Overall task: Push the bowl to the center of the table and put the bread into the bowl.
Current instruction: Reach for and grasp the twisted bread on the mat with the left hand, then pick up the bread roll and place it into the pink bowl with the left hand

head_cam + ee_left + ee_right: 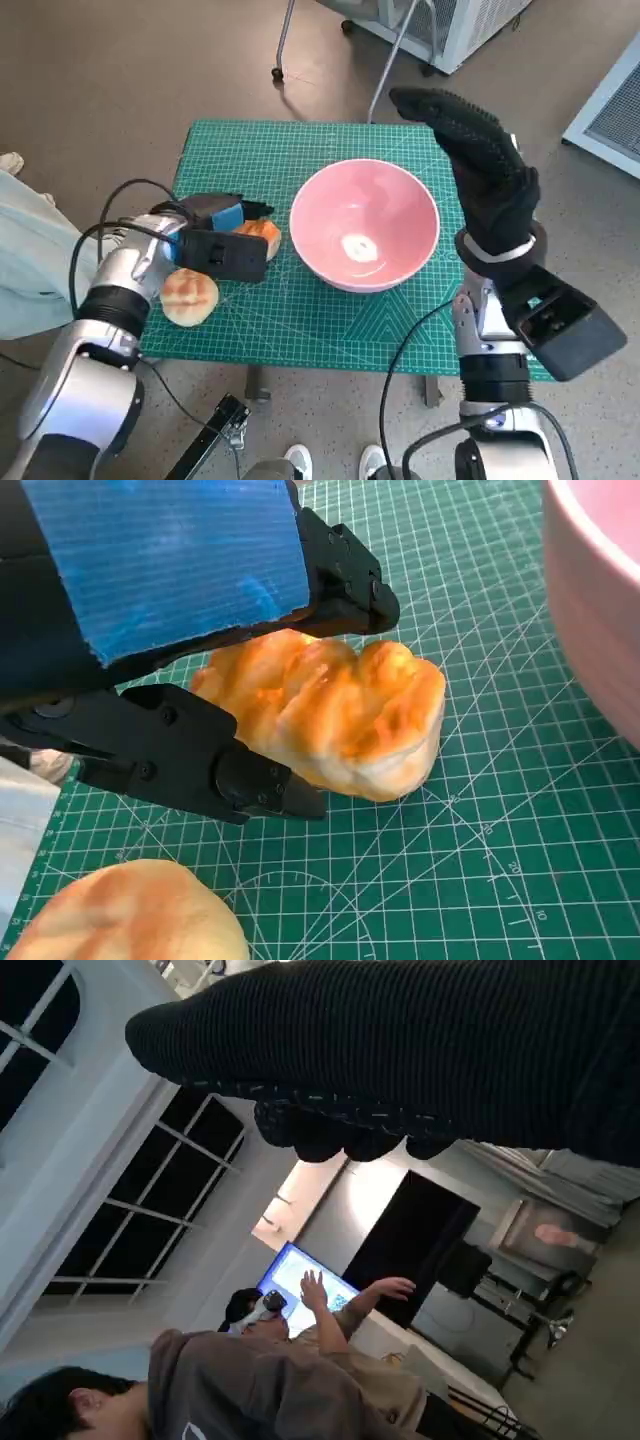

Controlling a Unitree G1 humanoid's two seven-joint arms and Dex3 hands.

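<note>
Fingers, left hand (190,690): black fingers (345,585) sit on both sides of the braided bread (335,715), looks like they're gripping it, though it may not be off the mat yet.
Fingers, right hand (480,165): gloved, stretched out flat, holding nothing, raised at about 3 o'clock of the bowl.
Bowl: pink bowl (365,225) is pretty much mid-counter already, so I'd say the push part is done.
Bread spot: at 9 o'clock of the bowl, just beside its rim, on the green mat (300,330).
Step right now: grabbing the bread, I reckon.
Next move: needs a lift high enough to clear the rim, then a swing toward 3 o'clock over the bowl, then let go. The grip looks shallow, so it could slip.
Count: one bowl, two breads (the braided one plus a round bun (190,297) at 7 o'clock of it), two hands.
Background: a person (250,1380) shows in the right wrist view.
</note>
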